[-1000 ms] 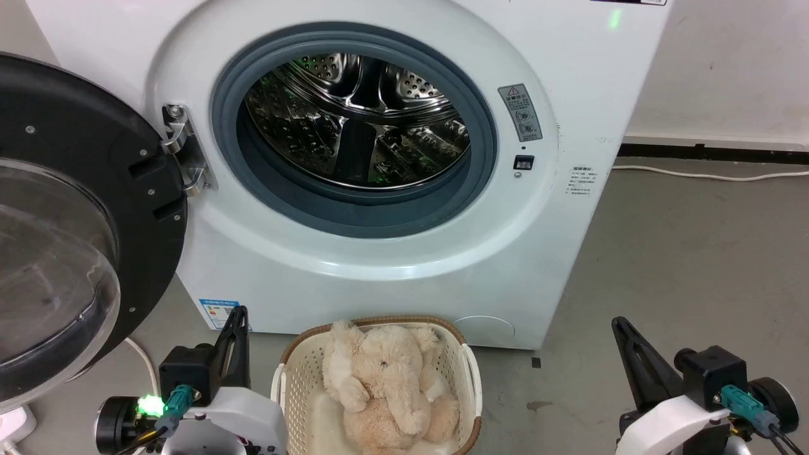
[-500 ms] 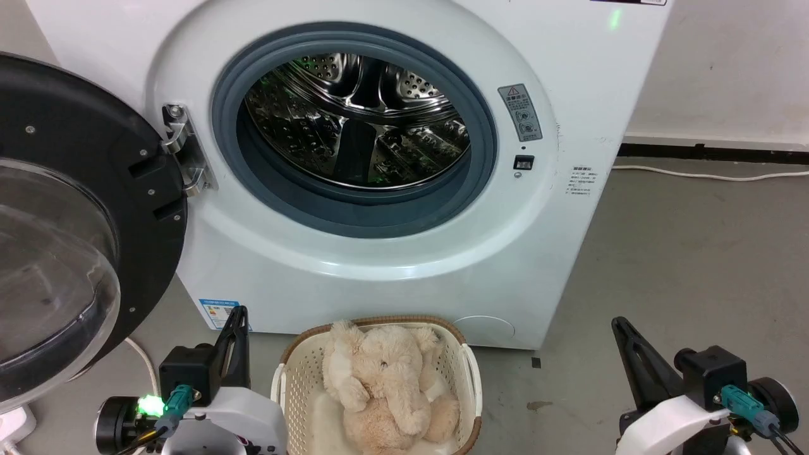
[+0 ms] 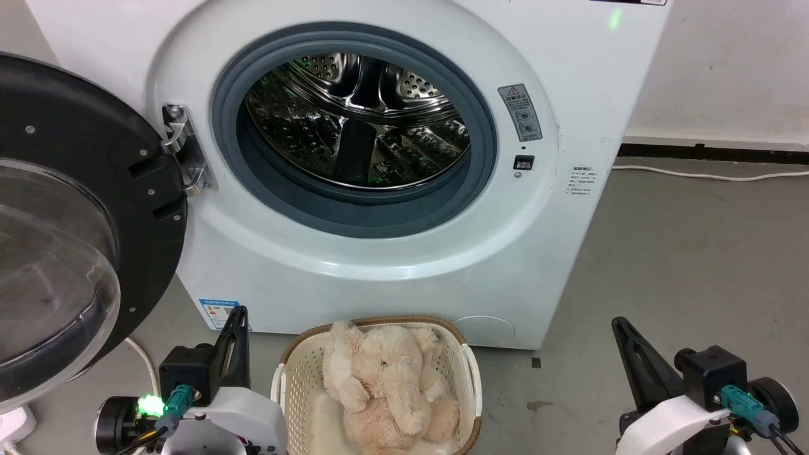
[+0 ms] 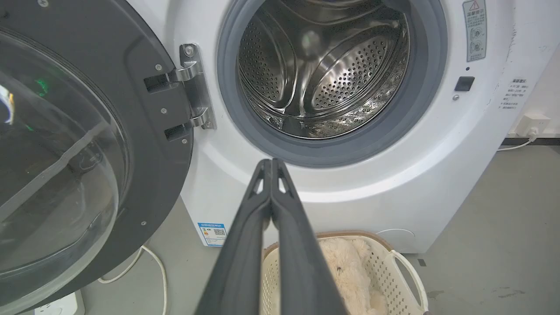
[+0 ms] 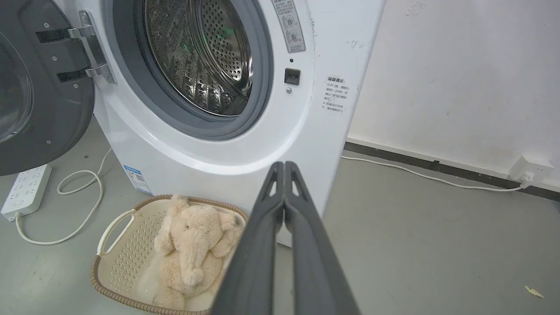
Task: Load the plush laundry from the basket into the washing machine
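Between the two grippers, on the floor just before the washing machine (image 3: 569, 63), sits the basket (image 3: 296, 379). Its plush elephant (image 3: 385, 385) lies inside, long axis running near to far, head toward the washer. The left gripper (image 3: 238, 314) stands just beside the basket's left wall and the right gripper (image 3: 617, 322) is well apart on the right, so the left looks the handier reach. Both have their fingers pressed together, holding nothing. The open drum (image 3: 354, 120) lies above and beyond.

basket (image 3: 296, 378) near end cut off; door (image 3: 76, 120) cropped left; sticker (image 3: 522, 112) unreadable
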